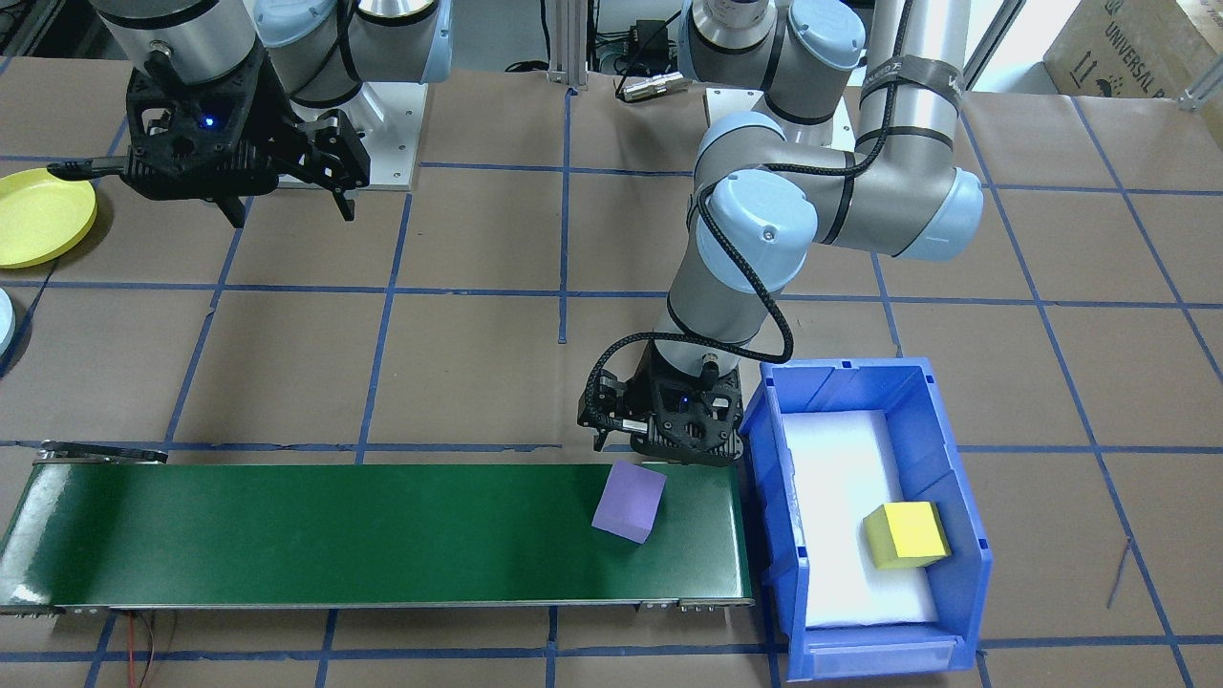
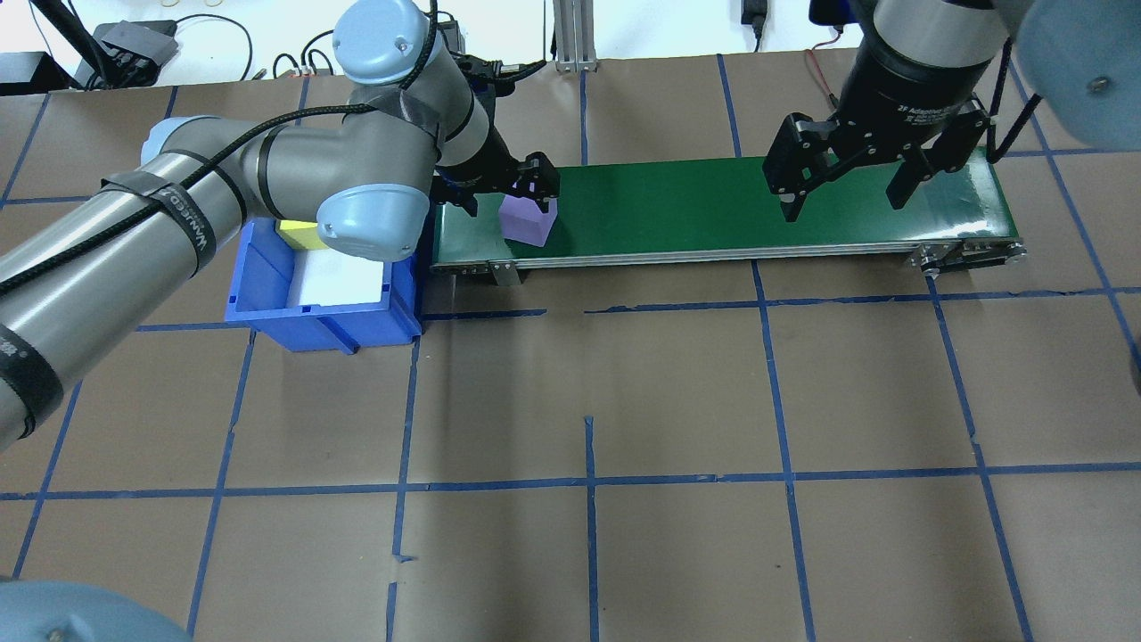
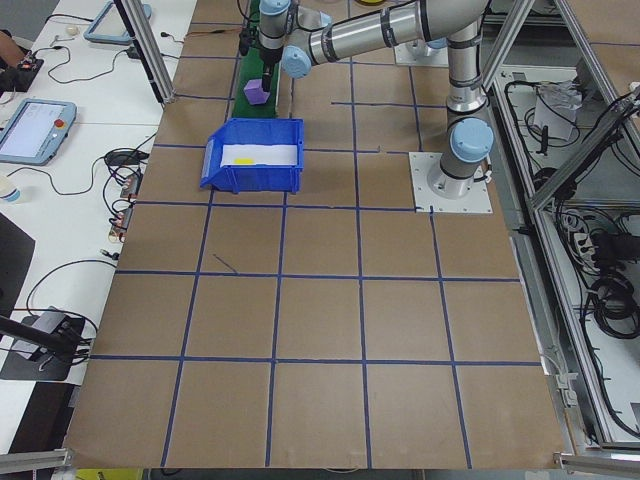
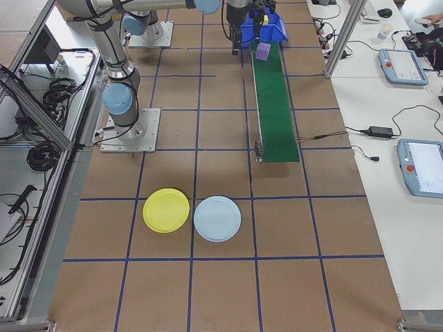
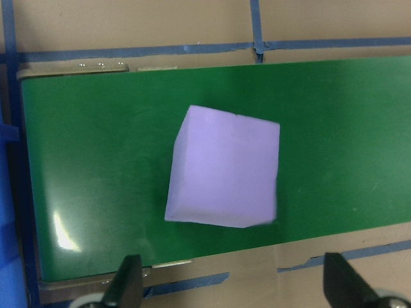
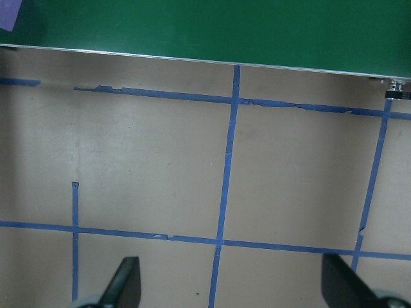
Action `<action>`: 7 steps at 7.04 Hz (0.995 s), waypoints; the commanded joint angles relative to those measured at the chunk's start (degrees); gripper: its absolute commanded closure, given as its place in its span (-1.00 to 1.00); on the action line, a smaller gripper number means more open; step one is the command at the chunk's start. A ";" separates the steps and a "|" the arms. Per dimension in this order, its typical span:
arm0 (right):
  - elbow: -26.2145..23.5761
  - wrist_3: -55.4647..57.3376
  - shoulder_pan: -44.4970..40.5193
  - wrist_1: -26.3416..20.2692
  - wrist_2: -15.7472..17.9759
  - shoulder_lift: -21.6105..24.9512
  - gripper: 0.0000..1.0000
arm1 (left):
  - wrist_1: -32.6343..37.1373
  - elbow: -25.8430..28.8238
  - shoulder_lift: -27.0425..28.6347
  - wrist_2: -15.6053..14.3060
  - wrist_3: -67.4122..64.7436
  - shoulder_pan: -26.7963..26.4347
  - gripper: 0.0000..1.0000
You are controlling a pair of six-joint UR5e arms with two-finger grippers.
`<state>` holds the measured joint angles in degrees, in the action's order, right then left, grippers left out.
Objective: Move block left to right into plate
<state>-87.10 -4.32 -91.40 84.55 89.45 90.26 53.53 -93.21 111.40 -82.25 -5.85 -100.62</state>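
A green belt (image 1: 382, 535) lies along the desk (image 2: 677, 392), with a blue bin (image 1: 941, 411) touching its end on the robot's left. A yellow block (image 1: 906, 535) sits in the bin on a white pad (image 1: 841, 478). Near the other end, well apart from the belt, a pale blue plate (image 4: 217, 218) lies just beside the yellow plate (image 4: 166, 210).

The purple block (image 1: 629, 502) rests on the belt close to the bin end, turned slightly askew. It is a plain matte lilac cube with soft edges.

The left gripper (image 2: 504, 190) hangs over the block, its fingers (image 5: 125, 282) wide and apart from it. The right gripper (image 2: 847, 183) hovers above the desk beside the belt, fingers (image 6: 125, 282) wide, holding nothing.
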 commanded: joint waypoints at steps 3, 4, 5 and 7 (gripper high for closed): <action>0.00 -0.08 0.00 0.00 0.03 0.00 -1.00 | 6.29 1.28 -6.26 -1.60 24.83 14.35 -1.00; 0.00 -0.08 0.00 0.00 -0.06 0.00 -1.00 | 9.37 1.72 -6.97 -1.77 33.01 17.35 -1.00; 0.00 -0.08 0.26 0.17 -0.06 -0.09 -1.00 | 10.45 1.72 -6.98 -2.21 40.14 18.43 -1.00; 0.00 -0.08 0.52 0.70 -0.15 -0.26 -1.00 | 10.46 1.54 -5.58 -2.39 58.56 18.53 -1.00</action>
<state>-87.10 -4.40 -90.98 84.99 89.36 90.10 63.80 -91.59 105.08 -84.45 41.13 -82.44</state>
